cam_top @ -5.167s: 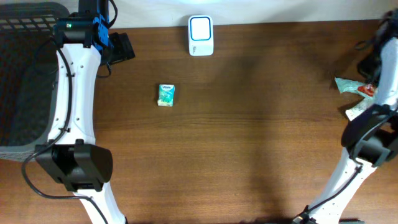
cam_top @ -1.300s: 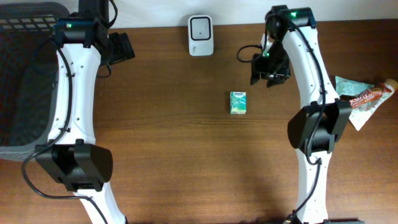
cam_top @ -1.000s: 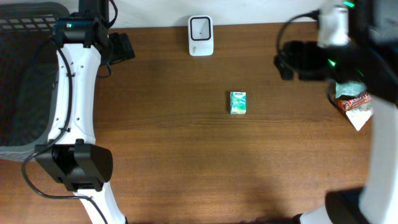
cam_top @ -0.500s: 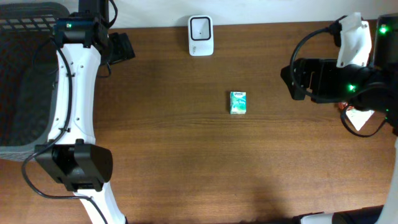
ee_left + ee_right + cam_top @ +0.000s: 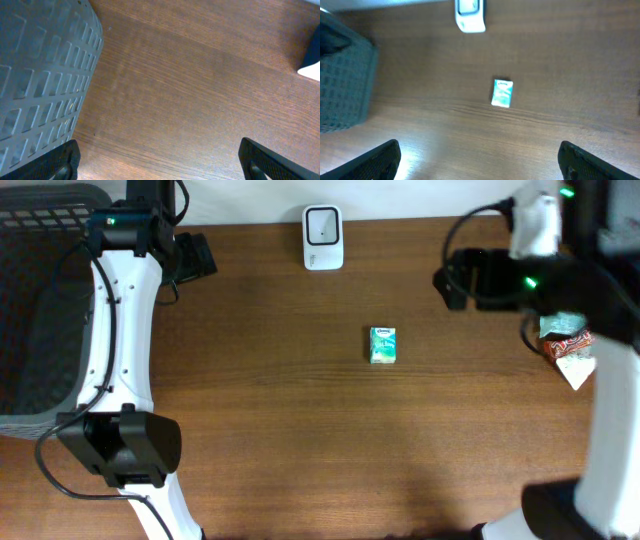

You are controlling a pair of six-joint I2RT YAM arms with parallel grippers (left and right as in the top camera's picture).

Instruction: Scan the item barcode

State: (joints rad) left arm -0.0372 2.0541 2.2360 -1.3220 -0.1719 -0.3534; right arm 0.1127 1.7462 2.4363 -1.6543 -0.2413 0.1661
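Right gripper (image 5: 479,161) stands wide and empty, high above the table (image 5: 580,60). The small green box (image 5: 502,93) lies flat ahead of it, well apart from both fingers, with the white scanner (image 5: 469,15) farther ahead beyond the box. The step in hand appears to be the approach: descend squarely over the box, set the jaws across its narrow sides and close only once both straddle it. No barcode is visible on the upper face, so the grip should leave the other faces free to present. Left gripper (image 5: 160,161), likewise wide and empty, hangs beside the basket (image 5: 40,85).
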